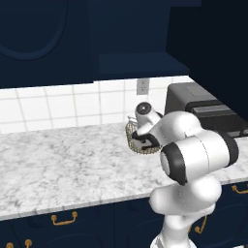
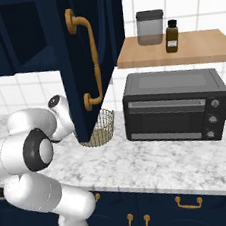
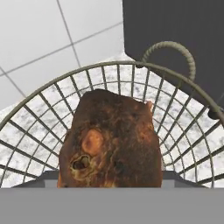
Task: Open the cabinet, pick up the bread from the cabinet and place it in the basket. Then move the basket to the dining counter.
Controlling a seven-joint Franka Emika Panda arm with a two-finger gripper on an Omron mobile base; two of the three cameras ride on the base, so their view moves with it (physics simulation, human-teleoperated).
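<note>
We are at the placing step: the bread (image 3: 111, 140) hangs over the basket (image 3: 39, 118), seen in the hand view with the mesh ringing it from 9 o'clock round through 12 to 3. The fingertips show on both sides of the bread at the bottom of the hand view; the loaf is held between them.

In the left base view the hand sits at the basket (image 1: 140, 140) on the marble table (image 1: 63, 164), just to the 9 o'clock side of the oven (image 1: 203, 109). In the right base view the basket (image 2: 99, 129) stands partly behind the lower edge of the open cabinet door (image 2: 85, 58), near the oven (image 2: 175, 107).

To do this well, we would keep the bread centred inside the rim. It looks a little toward 12 o'clock in the hand view, so a small push toward 6 would give more margin. We would lower until the loaf is close to the mesh floor before letting go, because a drop from height could tip so light a wire basket or bounce the bread out. We would then lift straight up, clear of the rim and the door edge nearby, so that nothing drags the basket along.
</note>
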